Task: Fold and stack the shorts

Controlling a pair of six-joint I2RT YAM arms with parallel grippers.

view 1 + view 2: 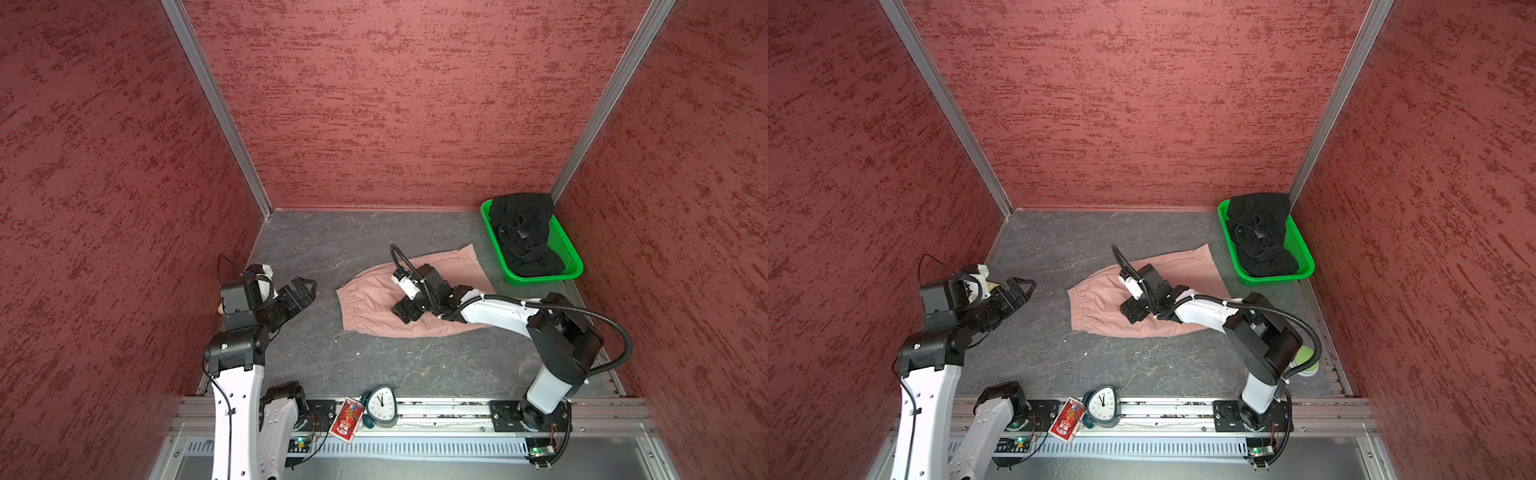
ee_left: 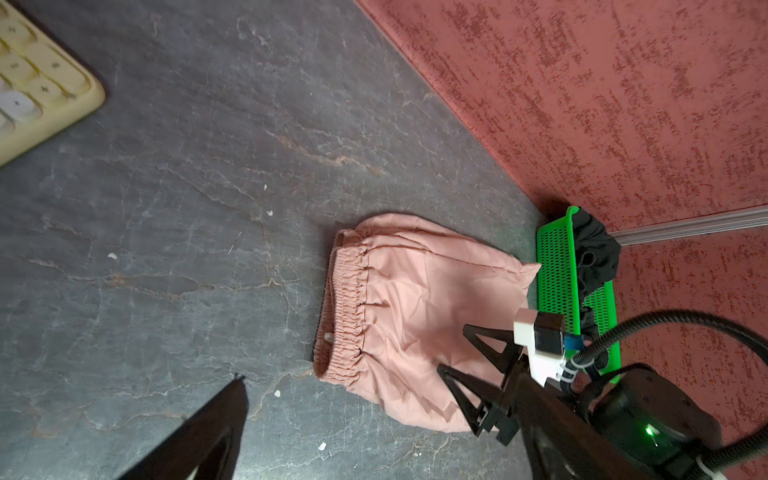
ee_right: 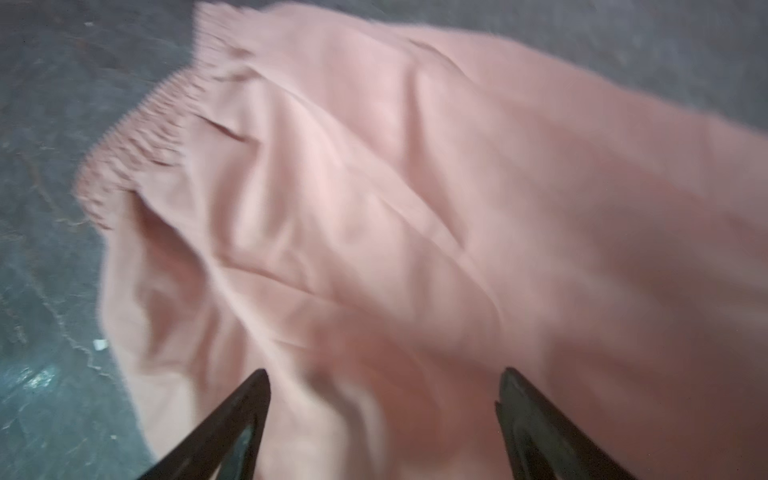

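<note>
My right hand [image 3: 383, 374] low over the pink shorts [image 1: 370, 305] on the grey tabletop [image 1: 332, 365], fingers apart, gripping nothing, my left hand [image 1: 302, 291] raised aside, spread wide, black shorts [image 1: 523, 237] in green basket [image 1: 540, 277], red walls [image 1: 395, 104]

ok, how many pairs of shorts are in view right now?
2. The pink shorts lie spread on the table, mid-scene. The black shorts are bunched in the green basket at the far right corner. Anything beneath the black pair would be hidden.
</note>
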